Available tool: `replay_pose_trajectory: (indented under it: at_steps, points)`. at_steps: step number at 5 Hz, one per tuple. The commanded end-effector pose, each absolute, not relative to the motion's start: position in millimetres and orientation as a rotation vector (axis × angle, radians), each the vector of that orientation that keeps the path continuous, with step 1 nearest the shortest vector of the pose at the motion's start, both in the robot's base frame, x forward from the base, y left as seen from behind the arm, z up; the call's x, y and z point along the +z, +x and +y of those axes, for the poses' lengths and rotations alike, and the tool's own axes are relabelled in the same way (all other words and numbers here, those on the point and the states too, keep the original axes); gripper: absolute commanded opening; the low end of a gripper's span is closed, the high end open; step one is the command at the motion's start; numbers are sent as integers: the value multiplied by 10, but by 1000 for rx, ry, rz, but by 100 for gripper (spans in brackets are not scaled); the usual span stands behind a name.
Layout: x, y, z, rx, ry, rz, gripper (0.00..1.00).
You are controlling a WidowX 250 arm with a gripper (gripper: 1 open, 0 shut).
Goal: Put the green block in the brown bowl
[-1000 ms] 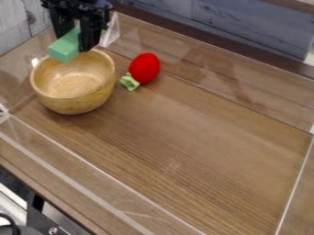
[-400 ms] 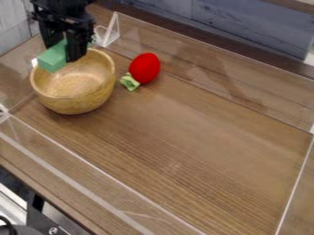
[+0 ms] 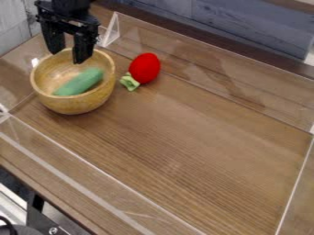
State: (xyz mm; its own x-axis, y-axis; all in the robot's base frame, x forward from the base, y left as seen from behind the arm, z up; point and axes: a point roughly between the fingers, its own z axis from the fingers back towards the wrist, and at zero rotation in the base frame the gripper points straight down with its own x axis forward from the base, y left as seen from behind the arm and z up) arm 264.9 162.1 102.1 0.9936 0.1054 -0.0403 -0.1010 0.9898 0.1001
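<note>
**Green block inside the brown bowl, tool released above it**

At far left, near the counter's (image 3: 208,138) back corner: the brown bowl (image 3: 50,97), round, thick-walled, light tan wood. Inside the bowl: the green block (image 3: 77,82), lying tilted against the inner wall, resting on the bowl's floor, free of any grip. Directly above the bowl's back rim: the black tool (image 3: 69,46), pointing straight down, jaws spread wide and empty, fingertips just over the block but apart from it. Behind the bowl and to its right: a clear plastic stand (image 3: 110,30), partly hidden by the tool. Just right of the bowl, nearly touching its outer wall: a red strawberry toy (image 3: 143,67), its small green leafy top turned toward the bowl. Farther right of the bowl: bare wood-grain counter, edged by low clear walls.
</note>
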Motion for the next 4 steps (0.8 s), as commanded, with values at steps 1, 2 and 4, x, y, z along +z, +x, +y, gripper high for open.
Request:
replay_pose_trajectory:
  at_steps: [1,2,4]
  points:
    - [1247,2732,1608,68,109,-13,100]
    - [1345,2796,1502,26,95,-32,100]
    - [1464,2780,1181,-74,65,-57,100]
